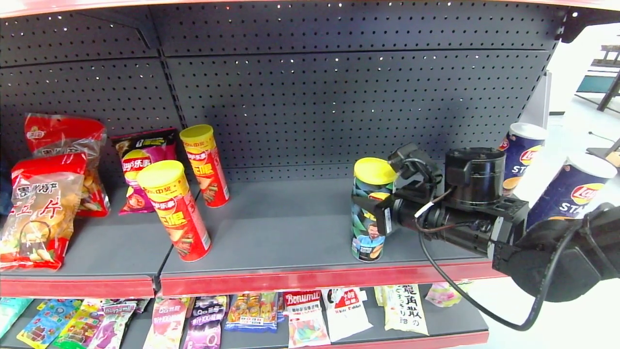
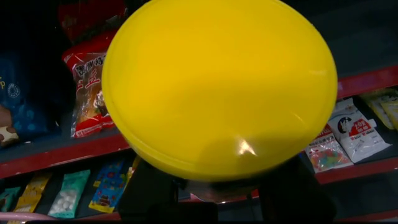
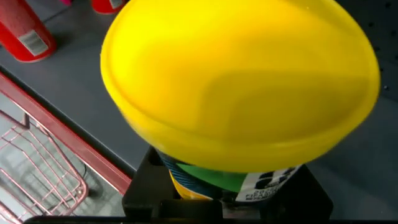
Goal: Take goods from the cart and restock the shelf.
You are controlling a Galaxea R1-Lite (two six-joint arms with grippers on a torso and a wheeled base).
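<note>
Fingers (image 1: 377, 209) of the right gripper (image 1: 372, 213) are closed around the middle of a green can (image 1: 369, 232) with a yellow lid, one dark finger lying across its near side. The can stands upright on the right part of the grey shelf (image 1: 281, 232), close to the red front edge; I cannot tell whether its base rests fully on the board. In the right wrist view the same lid is above the two dark fingers, and the pink wire cart (image 3: 37, 162) is beyond the red edge.

In the left wrist view the left gripper (image 2: 217, 196) has its fingers (image 2: 149, 196) closed on a second can (image 2: 217, 87), also with a yellow lid. It is held in front of the shelf, apart from the boards.

Two red cans stand on the left part of the shelf: one near the front (image 1: 177, 213), one farther back (image 1: 206, 167). A purple chips bag (image 1: 140, 165) leans just left of the far can. Two red snack bags, one near (image 1: 36, 213) and one far (image 1: 65, 140), stand at the far left. Two blue cans, one far (image 1: 523, 155) and one nearer (image 1: 569, 191), are at the right end behind the arm. Small packets (image 1: 305, 317) lie on the lower shelf.
</note>
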